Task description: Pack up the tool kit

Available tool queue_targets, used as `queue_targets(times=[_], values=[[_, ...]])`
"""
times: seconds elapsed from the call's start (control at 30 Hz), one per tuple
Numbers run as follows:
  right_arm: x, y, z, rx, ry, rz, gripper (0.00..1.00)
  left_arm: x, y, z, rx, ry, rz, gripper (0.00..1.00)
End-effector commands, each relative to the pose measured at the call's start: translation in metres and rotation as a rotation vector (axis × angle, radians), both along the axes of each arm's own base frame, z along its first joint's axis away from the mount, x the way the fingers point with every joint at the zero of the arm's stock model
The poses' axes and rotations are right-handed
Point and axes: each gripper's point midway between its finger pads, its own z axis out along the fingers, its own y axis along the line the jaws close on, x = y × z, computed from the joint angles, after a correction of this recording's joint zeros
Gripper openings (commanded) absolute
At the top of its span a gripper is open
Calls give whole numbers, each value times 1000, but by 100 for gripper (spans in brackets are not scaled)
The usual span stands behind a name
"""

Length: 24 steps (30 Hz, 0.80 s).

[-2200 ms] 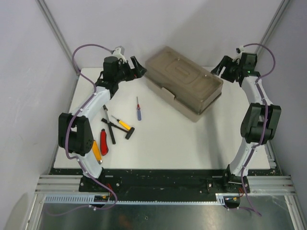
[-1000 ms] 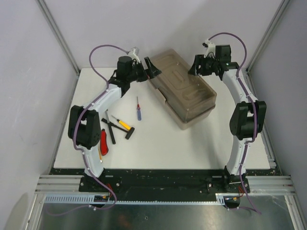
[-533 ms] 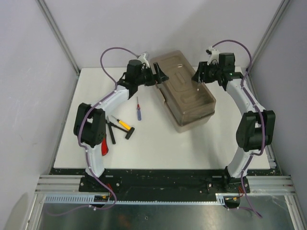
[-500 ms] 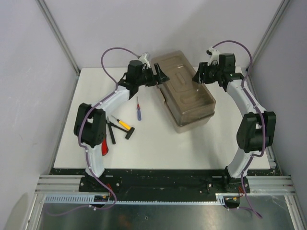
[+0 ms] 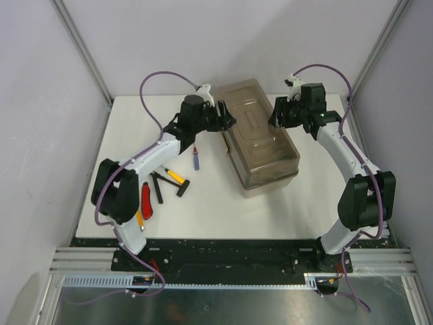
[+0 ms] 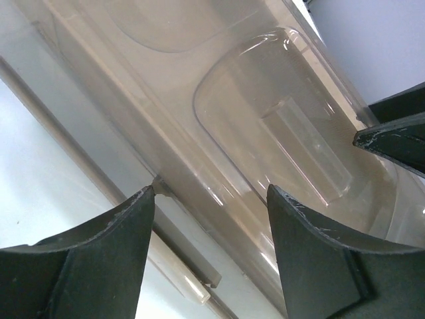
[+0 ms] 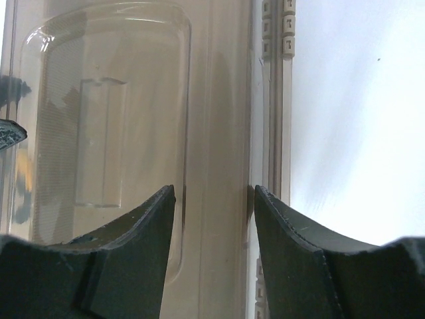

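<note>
Toolbox [image 5: 260, 139] has turned; left gripper, open and empty, and right gripper, gripping its lid edge, flank it.

tabletop [image 5: 223, 210]: white, rectangular.
toolbox [image 5: 260, 139]: beige, brownish lid down; right of centre toward the far edge, slanted.
blue-and-red screwdriver [image 5: 195, 158]: left of the toolbox, apart from it.
black pliers [image 5: 155, 183], yellow-handled screwdriver [image 5: 173, 175], black T-handle [image 5: 183, 189]: clustered left of centre.
red-handled tool [image 5: 146, 200]: near the left edge.
</note>
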Motion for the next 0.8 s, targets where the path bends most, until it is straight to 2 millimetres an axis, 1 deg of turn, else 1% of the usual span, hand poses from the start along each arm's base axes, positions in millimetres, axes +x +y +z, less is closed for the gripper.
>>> queue_targets(times=[0.0, 0.07, 0.1, 0.2, 0.23, 0.3, 0.4, 0.47, 0.53, 0.63, 0.7, 0.77], values=[[-44, 29, -28, -10, 160, 46, 54, -68, -23, -34, 100, 95, -188, 71], [-41, 26, -27, -9, 159, 2, 54, -71, -21, -30, 93, 97, -172, 72], [-38, 23, -25, -5, 154, -21, 54, -70, -19, -26, 89, 90, -161, 75], [-29, 18, -17, 26, 133, -88, 59, -64, -12, -3, 64, 52, -111, 89], [-26, 16, -14, 40, 124, -105, 64, -62, -9, 7, 50, 38, -94, 94], [-21, 15, -8, 49, 96, -127, 75, -56, -3, 29, 24, 0, -66, 98], [-13, 12, 1, 48, 48, -157, 88, -49, 4, 57, 2, -59, -48, 99], [-9, 11, 5, 60, 32, -166, 92, -42, 16, 68, -12, -79, -1, 99], [-7, 11, 8, 73, 24, -172, 95, -37, 30, 75, -35, -79, 47, 99], [-5, 12, 10, 93, 22, -181, 97, -31, 56, 77, -100, -36, 91, 99], [-3, 14, 9, 105, 25, -183, 99, -32, 73, 72, -165, 10, 103, 100], [-3, 15, 9, 114, 28, -185, 99, -37, 87, 69, -244, 18, 104, 99]])
